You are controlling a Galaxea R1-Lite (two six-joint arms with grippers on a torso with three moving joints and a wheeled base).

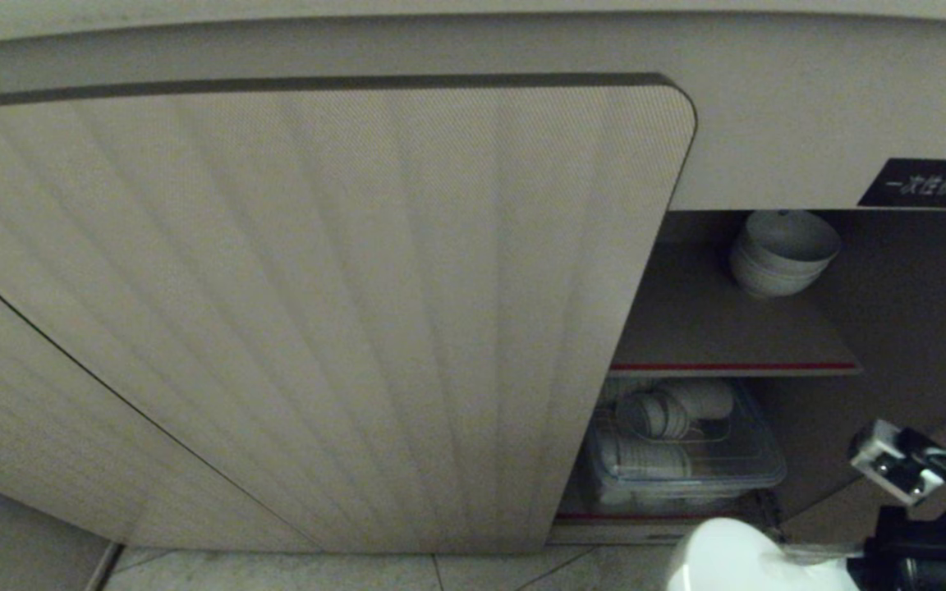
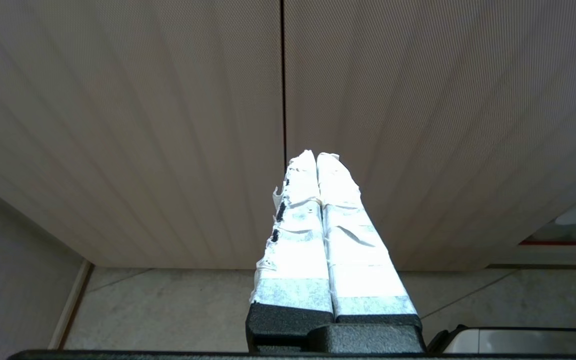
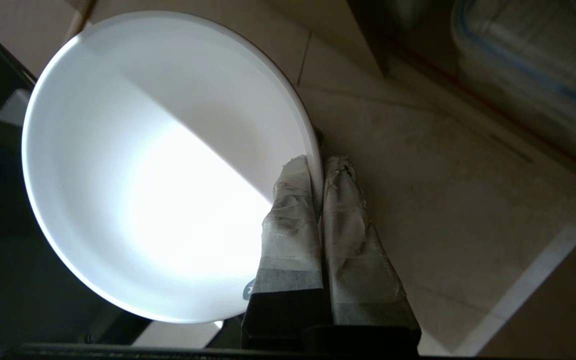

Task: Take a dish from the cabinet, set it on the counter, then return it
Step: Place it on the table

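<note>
Your right gripper (image 3: 316, 165) is clamped on the rim of the bowl (image 3: 163, 165), one taped finger (image 3: 290, 225) inside the wall and the other outside; the bowl hangs over the tiled floor (image 3: 448, 200) in front of the cabinet (image 1: 769, 320), and in the head view you see only part of it at the bottom edge (image 1: 736, 558), beside the right arm's black wrist. Your left gripper (image 2: 316, 155) has its taped fingers pressed together, empty, pointing at the seam between two closed ribbed doors (image 2: 418, 125). The cabinet stands open on its right side: on the upper shelf (image 1: 711, 328), brown with a red edge, you have a stack of white bowls (image 1: 781, 250) lying near the back; below it, a clear plastic bin (image 1: 678, 460) holds more white dishes. A black label (image 1: 929, 182) with white characters sits above the opening.
</note>
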